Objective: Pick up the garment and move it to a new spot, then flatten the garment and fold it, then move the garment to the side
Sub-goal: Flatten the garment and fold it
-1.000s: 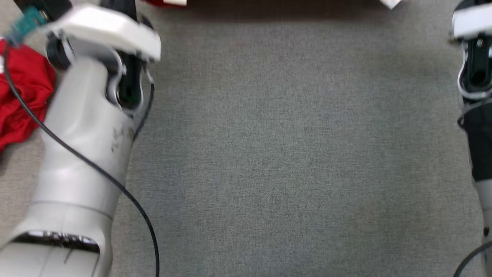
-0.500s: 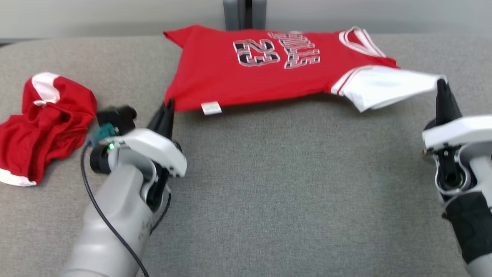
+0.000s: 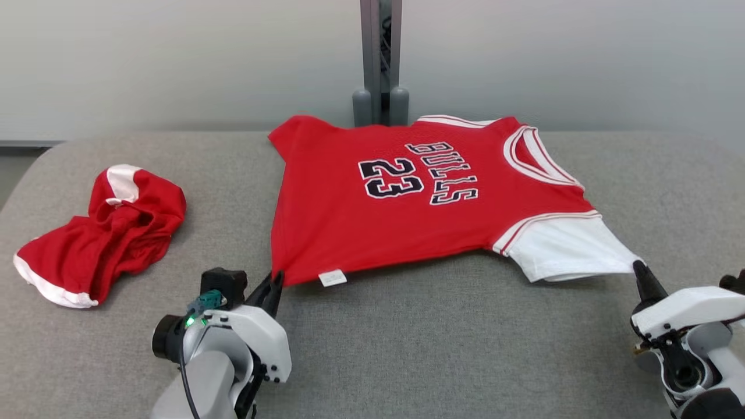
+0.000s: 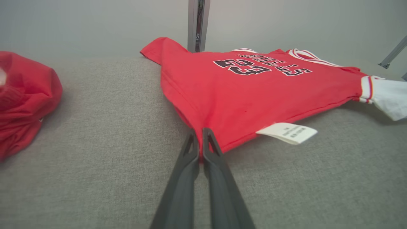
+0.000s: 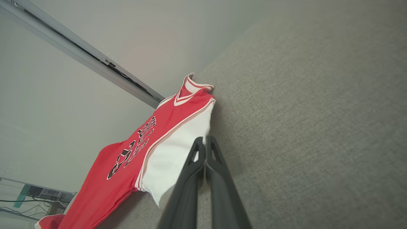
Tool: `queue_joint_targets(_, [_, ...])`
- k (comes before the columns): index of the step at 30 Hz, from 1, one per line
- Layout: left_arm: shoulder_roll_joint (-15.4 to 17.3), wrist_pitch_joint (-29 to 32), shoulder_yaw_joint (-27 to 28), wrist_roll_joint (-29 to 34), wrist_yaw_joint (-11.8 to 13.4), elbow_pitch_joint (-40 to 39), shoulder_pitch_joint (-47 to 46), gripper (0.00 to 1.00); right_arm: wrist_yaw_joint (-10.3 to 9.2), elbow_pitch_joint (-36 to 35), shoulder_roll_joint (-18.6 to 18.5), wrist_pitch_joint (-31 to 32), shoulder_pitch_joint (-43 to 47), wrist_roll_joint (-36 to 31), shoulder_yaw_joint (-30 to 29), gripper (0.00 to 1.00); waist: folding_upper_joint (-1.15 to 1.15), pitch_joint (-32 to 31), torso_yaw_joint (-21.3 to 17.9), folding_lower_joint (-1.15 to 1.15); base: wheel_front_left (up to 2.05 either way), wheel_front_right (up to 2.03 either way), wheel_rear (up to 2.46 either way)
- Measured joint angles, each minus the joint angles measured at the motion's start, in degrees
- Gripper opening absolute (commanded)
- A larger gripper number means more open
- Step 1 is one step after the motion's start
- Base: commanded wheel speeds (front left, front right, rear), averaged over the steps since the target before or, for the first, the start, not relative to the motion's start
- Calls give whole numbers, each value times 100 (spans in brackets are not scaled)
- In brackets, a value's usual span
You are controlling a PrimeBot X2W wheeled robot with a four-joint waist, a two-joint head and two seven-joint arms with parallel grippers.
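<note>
On table (image 3: 442, 349): garment (image 3: 407, 221) spread centre-far; post (image 3: 380, 58) behind it; bunched cloth (image 3: 105, 238) well left, apart; left gripper (image 3: 273, 286) at garment's near-left corner; right gripper (image 3: 639, 270) at near-right sleeve tip.

The head camera overlooks the jersey (image 3: 343, 233) from above, which both wrist cameras skim closely.

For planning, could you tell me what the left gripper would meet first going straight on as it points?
The red jersey: the left gripper is shut on its hem corner, so it would push into that cloth.
</note>
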Motion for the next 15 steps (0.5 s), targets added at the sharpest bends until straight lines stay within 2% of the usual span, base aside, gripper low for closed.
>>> queue_joint_targets(9, [110,-1,-119,497,141,-250,459,0,1,-407,-225,943,691,940,-129,0,0,-304,64,0,0,0,0])
queue_joint_targets(15, [169,-1,-124,660,163,-385,684,0,0,-688,-356,1336,1030,1190,-118,0,0,-338,33,0,0,0,0])
